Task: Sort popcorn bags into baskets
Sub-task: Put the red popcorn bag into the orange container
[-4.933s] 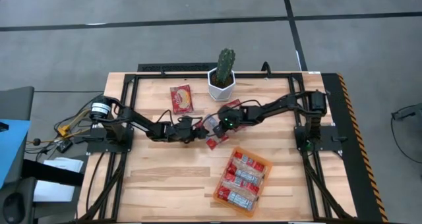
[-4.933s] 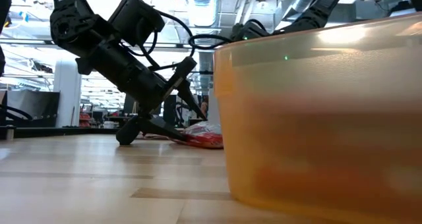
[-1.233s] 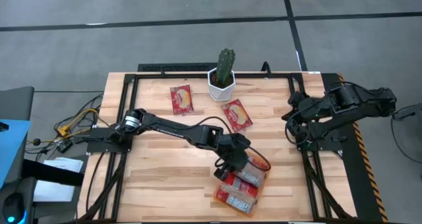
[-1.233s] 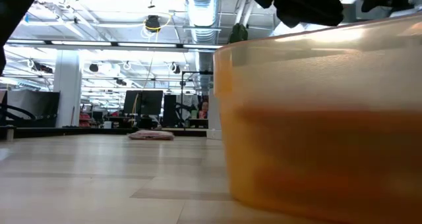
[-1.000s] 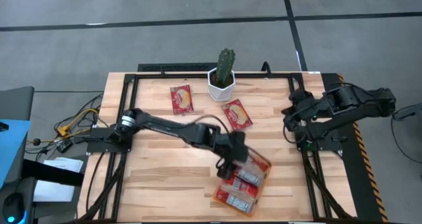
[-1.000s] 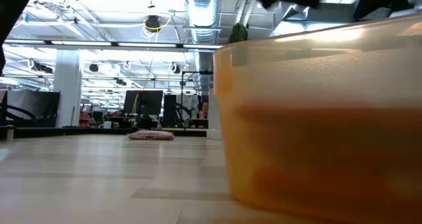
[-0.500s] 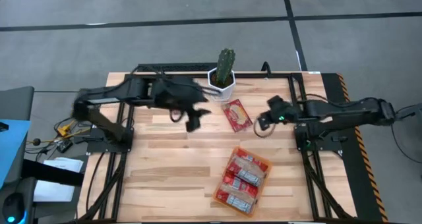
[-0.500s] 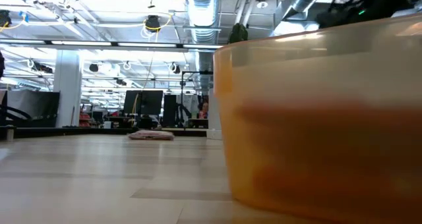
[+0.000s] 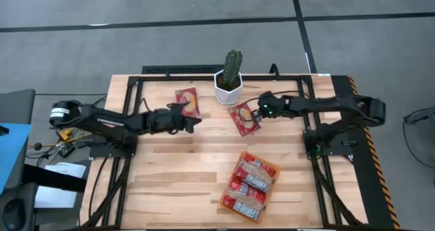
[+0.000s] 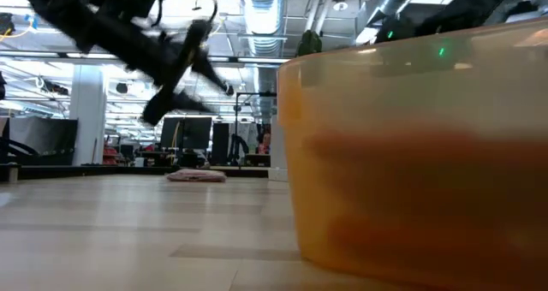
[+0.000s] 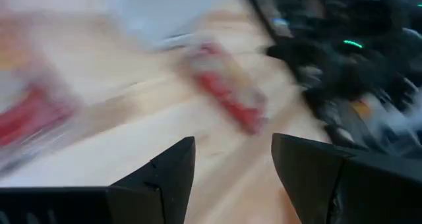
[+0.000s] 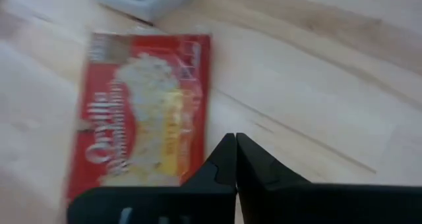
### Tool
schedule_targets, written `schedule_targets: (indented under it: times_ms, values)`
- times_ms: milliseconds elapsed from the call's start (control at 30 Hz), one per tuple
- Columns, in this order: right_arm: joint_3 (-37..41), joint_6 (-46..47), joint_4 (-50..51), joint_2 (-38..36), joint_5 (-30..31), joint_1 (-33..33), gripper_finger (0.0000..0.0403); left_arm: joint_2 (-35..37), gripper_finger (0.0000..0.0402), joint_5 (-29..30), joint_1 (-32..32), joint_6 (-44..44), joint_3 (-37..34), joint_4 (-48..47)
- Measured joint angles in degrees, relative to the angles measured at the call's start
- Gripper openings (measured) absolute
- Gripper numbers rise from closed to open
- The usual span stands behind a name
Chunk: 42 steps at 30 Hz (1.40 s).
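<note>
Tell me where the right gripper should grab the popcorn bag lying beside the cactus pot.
The popcorn bag lies flat on the table, so probably come from above and pinch across its narrow width near the end away from the cactus pot. The right gripper is shut and would need opening first.

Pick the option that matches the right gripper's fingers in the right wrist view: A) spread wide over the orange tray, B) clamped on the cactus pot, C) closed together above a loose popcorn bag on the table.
C: the right gripper shows its two dark fingers pressed together, empty, with a red popcorn bag lying flat on the wooden table just beyond them.
</note>
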<state>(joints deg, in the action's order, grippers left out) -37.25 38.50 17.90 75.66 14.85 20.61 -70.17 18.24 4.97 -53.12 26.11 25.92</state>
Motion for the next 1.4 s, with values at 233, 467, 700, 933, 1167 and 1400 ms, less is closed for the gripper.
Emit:
schedule_targets:
  times_ms: [233, 467, 700, 933, 1167, 1400]
  values:
    - [0.0, 0.3, -8.9, 13.8, 0.0, 0.4, 0.0023, -7.3, 0.019, 3.8, -0.5, -10.1, -2.6, 1.7]
    - [-2.8, -0.2, -11.7, 20.2, 0.5, -0.9, 0.002, -19.5, 0.019, 3.1, -0.5, -14.6, 0.8, 4.7]
    - [-5.8, 1.3, -12.3, 21.3, 0.2, -4.0, 0.0027, -30.8, 0.019, 1.9, -1.2, -17.7, 5.5, 9.9]
    - [-5.8, 4.1, -19.2, 21.4, -4.5, -6.8, 0.0012, -32.2, 0.0216, 1.7, -1.3, -14.3, 9.2, 9.0]
    - [-7.0, -2.9, -31.7, 21.3, -10.5, -9.2, 0.0025, -32.3, 0.0253, 2.8, -1.4, -16.3, 10.8, 7.0]
    - [-8.3, -3.3, -19.0, 14.2, -8.0, -9.3, 0.0008, -31.9, 0.0257, 0.8, -3.5, -16.2, 10.9, 7.1]
